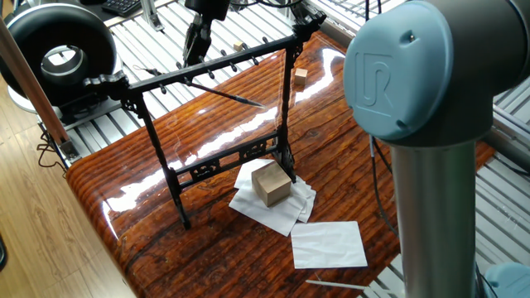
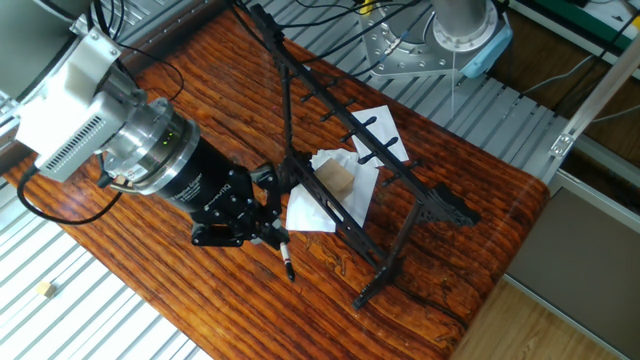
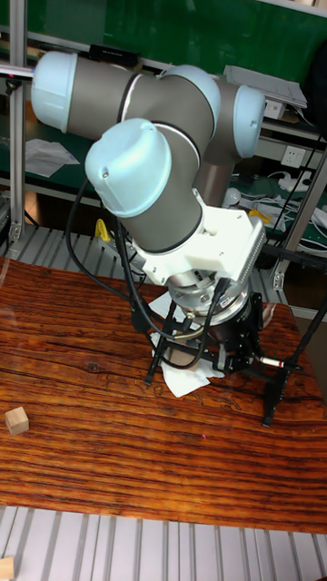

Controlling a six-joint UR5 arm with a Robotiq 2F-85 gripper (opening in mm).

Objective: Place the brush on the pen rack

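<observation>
The pen rack (image 1: 224, 61) is a tall black frame standing on the wooden table, its pegged top bar running left to right. My gripper (image 1: 190, 64) hangs behind that bar, shut on the brush (image 1: 228, 94), a thin dark rod that slants down to the right just below the bar. In the other fixed view the gripper (image 2: 268, 232) sits left of the pen rack (image 2: 393, 255), and the brush (image 2: 287, 265) pokes out of its fingers toward the table. In the tall fixed view the brush (image 3: 280, 364) sticks out sideways toward a leg of the rack (image 3: 275, 397).
A wooden block (image 1: 271, 182) rests on crumpled white paper by the rack's right foot. Nearer the front lies a flat white sheet (image 1: 329, 244). A small wooden cube (image 1: 300, 76) sits beyond the rack's right side. A black ring-shaped device (image 1: 58, 48) stands off the table's left end.
</observation>
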